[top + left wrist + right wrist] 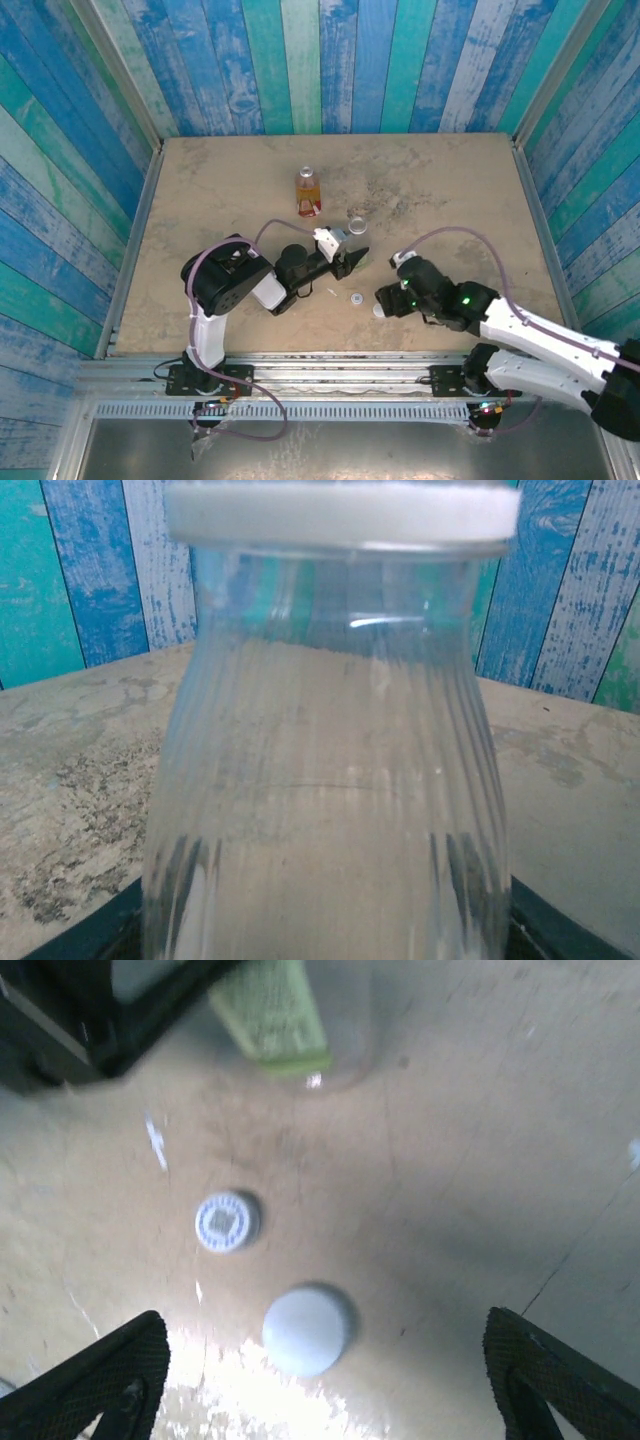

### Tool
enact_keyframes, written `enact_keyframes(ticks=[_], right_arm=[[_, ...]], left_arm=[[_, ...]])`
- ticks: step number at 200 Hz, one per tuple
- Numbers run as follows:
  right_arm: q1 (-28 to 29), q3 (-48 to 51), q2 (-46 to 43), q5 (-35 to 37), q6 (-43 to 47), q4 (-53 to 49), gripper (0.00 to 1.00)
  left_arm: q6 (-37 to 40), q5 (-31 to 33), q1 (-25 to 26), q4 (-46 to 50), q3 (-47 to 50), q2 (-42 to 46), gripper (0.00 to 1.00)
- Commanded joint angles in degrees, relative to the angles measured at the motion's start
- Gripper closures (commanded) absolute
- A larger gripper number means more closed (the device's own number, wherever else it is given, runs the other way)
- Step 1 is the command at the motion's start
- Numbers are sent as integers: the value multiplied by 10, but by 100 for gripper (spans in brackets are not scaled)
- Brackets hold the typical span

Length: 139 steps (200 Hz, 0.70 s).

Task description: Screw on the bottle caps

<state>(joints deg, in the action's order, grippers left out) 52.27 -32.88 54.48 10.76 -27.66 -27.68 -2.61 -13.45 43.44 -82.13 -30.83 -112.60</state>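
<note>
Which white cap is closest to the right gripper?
The plain cap, framed by the right gripper; the other cap, with a patterned face, lies farther off.

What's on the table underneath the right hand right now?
Under the right hand, on the table, lie two white caps: a plain cap between its open fingers and a patterned cap just beyond. Their undersides, facing the table, cannot be seen.

No text is legible: print on the green label (270,1005) and one cap (228,1222) blurs.
</note>
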Motion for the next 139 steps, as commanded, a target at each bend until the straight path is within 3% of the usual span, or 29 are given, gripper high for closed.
enact_keyframes(ticks=[1,24,71,139], right_arm=[[44,3,44,62,-56,-35,24],[74,-3,100,68,-68,-13,33],[96,-6,182,69,-97,33,28],[97,12,207,69,-137,87,35]], left_arm=[[9,-16,-4,49,16,18,41],[9,-18,-5,56,12,18,41],[11,-18,-5,57,15,19,41],[12,-20,-5,63,10,16,41]])
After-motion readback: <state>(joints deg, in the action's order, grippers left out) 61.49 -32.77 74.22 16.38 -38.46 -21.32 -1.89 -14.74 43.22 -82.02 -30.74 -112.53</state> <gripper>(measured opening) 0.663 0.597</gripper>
